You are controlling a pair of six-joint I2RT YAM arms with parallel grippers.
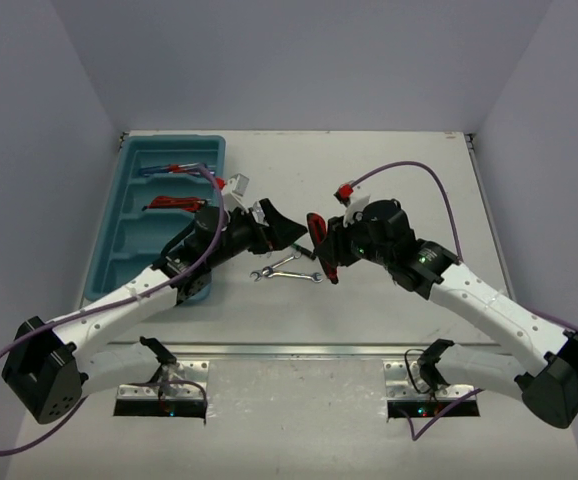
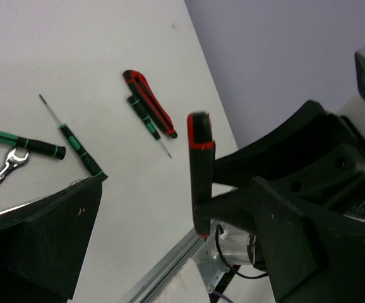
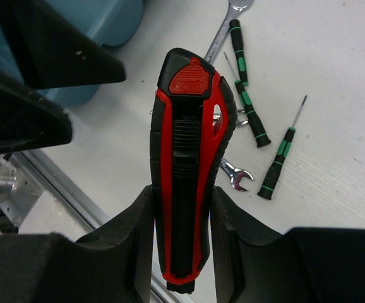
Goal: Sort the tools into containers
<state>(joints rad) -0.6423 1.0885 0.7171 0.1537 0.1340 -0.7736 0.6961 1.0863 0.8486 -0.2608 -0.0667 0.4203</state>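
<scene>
Red-and-black plastic fills my right wrist camera: a utility knife [image 3: 185,170] stands upright, clamped by its lower body between the black fingers [image 3: 135,240] of the right gripper [image 3: 182,208], with its slider and red end cap facing the lens. From overhead I see that grip hanging above the middle of the table [image 1: 369,180], and the knife is only a small red-edged shape there.

My left gripper [image 1: 279,225] faces it from the left, jaws spread wide with nothing in them. Its wrist camera shows the held knife edge-on, standing in the gap between its own two fingers. Whether the knife really lies within them I cannot tell.

Below the held knife, the right wrist view picks out three black-green screwdrivers [image 3: 249,110] lying near one another and three silver open-end wrenches [image 3: 223,28], partly hidden behind the knife. Overhead gives me wrenches and a screwdriver handle, close together on the table just in front of the grippers.

Only the left wrist view shows a second knife [image 2: 149,101], also red and black, flat on the table with a small screwdriver [image 2: 146,118] just beside it.

Further out, the teal tray [image 1: 109,230] sits at the table's far left. The overhead view alone shows what it holds: blue-and-red screwdrivers [image 1: 174,168] in the farthest compartment and red-handled pliers [image 1: 174,203] in the next one. My right wrist camera catches just a corner of the tray.
</scene>
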